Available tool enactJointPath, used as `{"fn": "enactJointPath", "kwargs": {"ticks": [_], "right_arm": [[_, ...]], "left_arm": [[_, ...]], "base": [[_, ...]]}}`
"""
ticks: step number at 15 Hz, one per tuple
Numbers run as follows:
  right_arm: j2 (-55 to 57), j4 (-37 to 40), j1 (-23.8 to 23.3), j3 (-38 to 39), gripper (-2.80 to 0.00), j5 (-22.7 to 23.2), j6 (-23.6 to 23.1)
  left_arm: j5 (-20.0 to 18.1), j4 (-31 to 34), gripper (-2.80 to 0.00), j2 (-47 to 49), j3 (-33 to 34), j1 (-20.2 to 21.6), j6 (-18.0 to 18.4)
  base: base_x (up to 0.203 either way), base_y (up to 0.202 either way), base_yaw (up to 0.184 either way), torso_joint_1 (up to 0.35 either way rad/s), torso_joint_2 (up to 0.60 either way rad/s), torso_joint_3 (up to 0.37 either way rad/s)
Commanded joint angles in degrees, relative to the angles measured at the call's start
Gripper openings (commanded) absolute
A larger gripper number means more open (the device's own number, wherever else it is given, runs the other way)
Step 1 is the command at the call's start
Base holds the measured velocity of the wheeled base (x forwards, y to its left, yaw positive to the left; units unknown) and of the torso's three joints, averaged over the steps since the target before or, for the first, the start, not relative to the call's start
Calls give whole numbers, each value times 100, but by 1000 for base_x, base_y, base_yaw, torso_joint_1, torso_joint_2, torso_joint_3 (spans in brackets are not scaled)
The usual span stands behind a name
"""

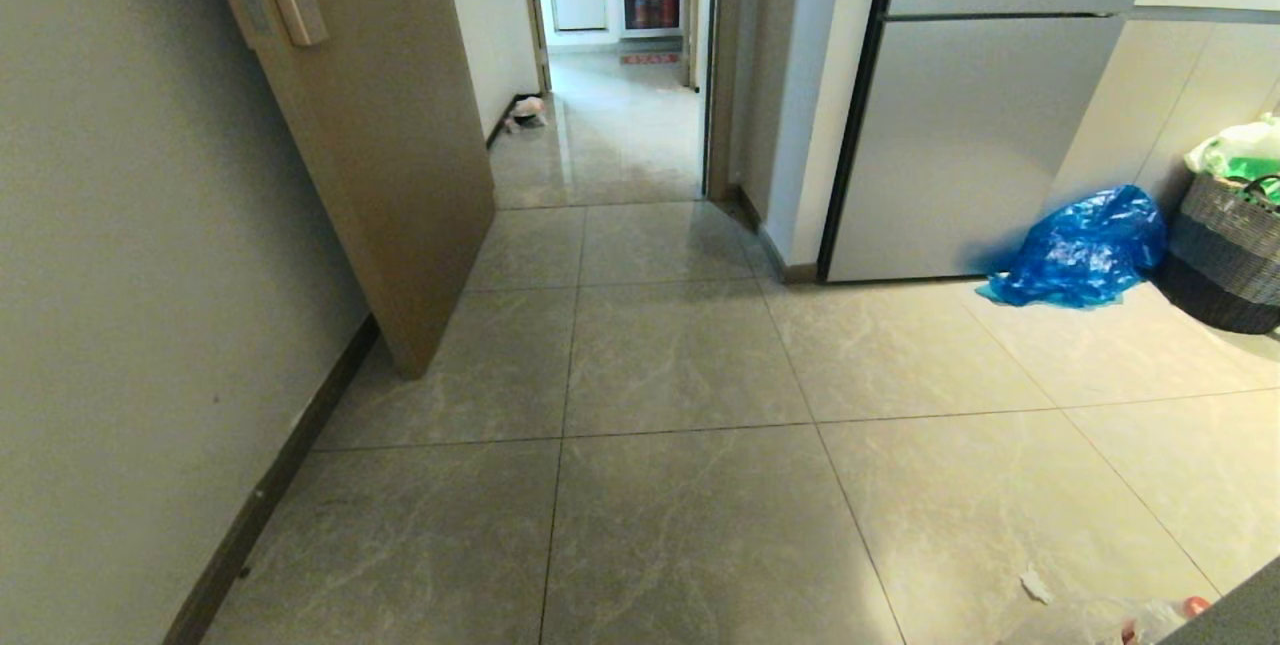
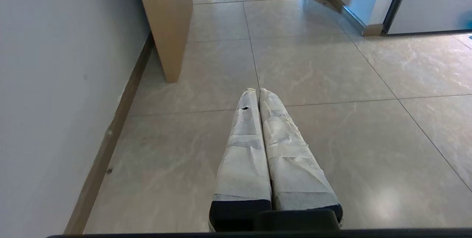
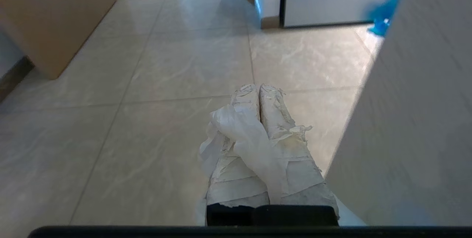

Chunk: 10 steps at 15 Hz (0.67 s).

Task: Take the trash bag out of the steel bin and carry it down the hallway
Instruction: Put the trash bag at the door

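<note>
Far left in the head view: plain wall (image 1: 130, 275) with dark baseboard (image 1: 290, 465), then a tan wooden door (image 1: 390, 155) standing ajar, edge toward the camera. Past the door, the hallway (image 1: 615, 135) running away over glossy grey marbled floor tiles (image 1: 680, 355), with a small whitish lump (image 1: 527, 112) against its left wall, too small to make out. Right of the hallway opening, a steel-grey refrigerator (image 1: 970, 135); just beside its lower corner, a shiny blue plastic bag (image 1: 1080, 250) slumped on the floor. Further right, a grey woven basket (image 1: 1225, 255) stuffed with white and green plastic. At the bottom right edge, a scrap of paper (image 1: 1035, 585) and crumpled clear plastic (image 1: 1100, 622). No steel bin in any view.

Neither arm in the head view. From the left wrist: left gripper (image 2: 257, 90) high over the tiles, tape-wrapped fingers (image 2: 243, 149) pressed together, nothing between them. From the right wrist: right gripper (image 3: 258, 87) likewise pressed together, pinching a strip of thin white plastic, the trash bag (image 3: 245, 138), draped back across the taped fingers (image 3: 291, 157). Close on one side of it, a pale flat surface (image 3: 409, 120).
</note>
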Motion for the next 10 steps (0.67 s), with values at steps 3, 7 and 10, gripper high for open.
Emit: {"fn": "enactJointPath", "kwargs": {"ticks": [3, 7, 10], "right_arm": [[-1, -4, -6, 0, -280, 3, -5], [-1, -3, 0, 0, -280, -6, -1], [-1, -3, 0, 0, -280, 0, -4]], "left_arm": [[1, 0, -280, -2, 0, 0, -3], [1, 0, -280, -2, 0, 0, -3], [1, 0, -280, -2, 0, 0, -3]], "base": [[184, 0, -2, 4, 6, 2], [187, 0, -3, 5, 2, 2], [186, 0, -4, 4, 1, -1]]}}
